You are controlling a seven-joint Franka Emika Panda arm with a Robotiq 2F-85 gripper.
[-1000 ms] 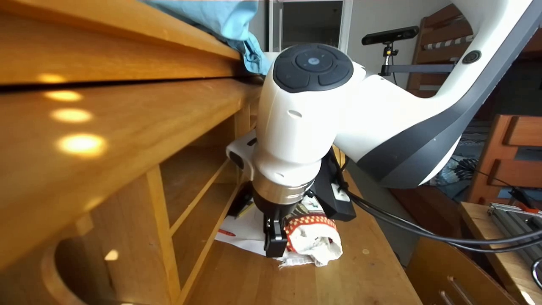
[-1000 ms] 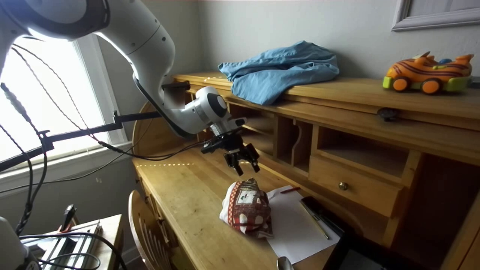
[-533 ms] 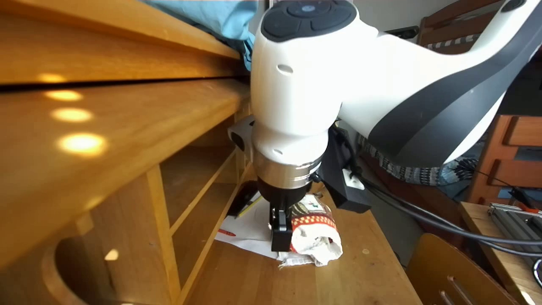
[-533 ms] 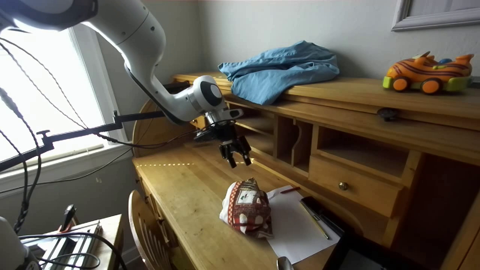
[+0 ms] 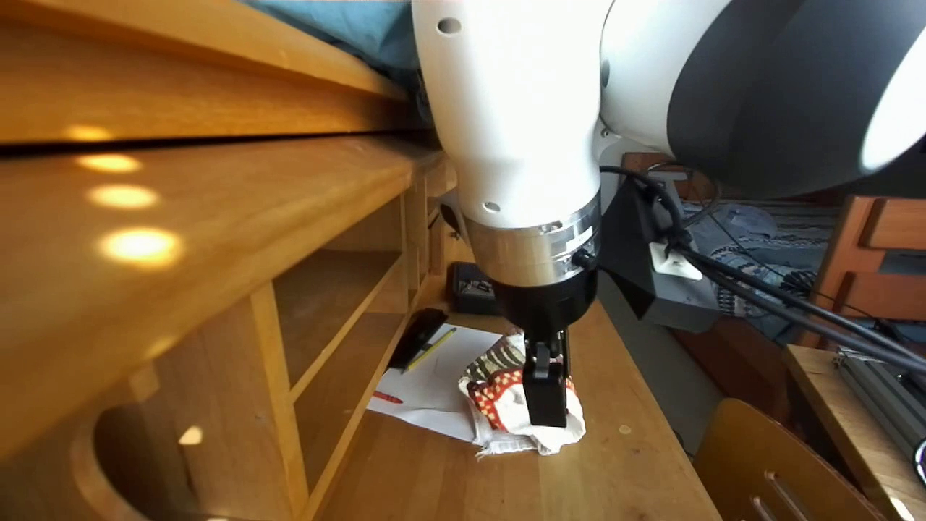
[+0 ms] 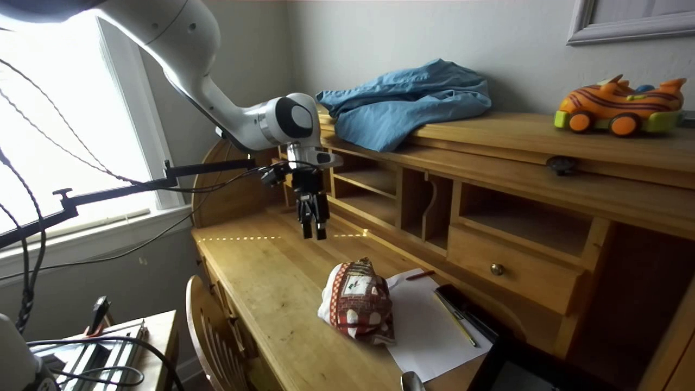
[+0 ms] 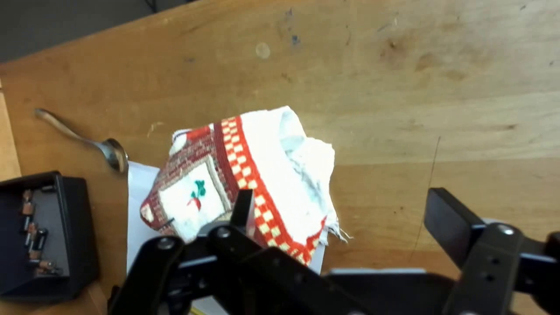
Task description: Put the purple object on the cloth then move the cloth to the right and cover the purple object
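The cloth (image 6: 358, 304), printed in red, white and dark brown, lies bunched into a mound on the wooden desk, partly over a white paper sheet. It also shows in the wrist view, where its checked border and white end (image 7: 280, 166) face the jaws. Wide apart and with nothing between them stand the fingers of my gripper (image 6: 314, 238), above the desk and apart from the cloth. In an exterior view the gripper (image 5: 545, 423) hides part of the cloth. The purple object is hidden or out of view.
Around the cloth lie the white paper (image 6: 429, 331), a yellow pencil (image 6: 459, 320), a red crayon (image 6: 419, 275), a spoon (image 7: 111, 151) and a black box (image 7: 78, 227) holding batteries. Desk cubbies (image 6: 369, 182) rise behind, with light-blue fabric (image 6: 402, 103) and an orange toy car (image 6: 621, 108) on top.
In an exterior view my gripper has swung right, now in front of the cloth. It has also turned but still points down at a slant. The cloth has not moved.
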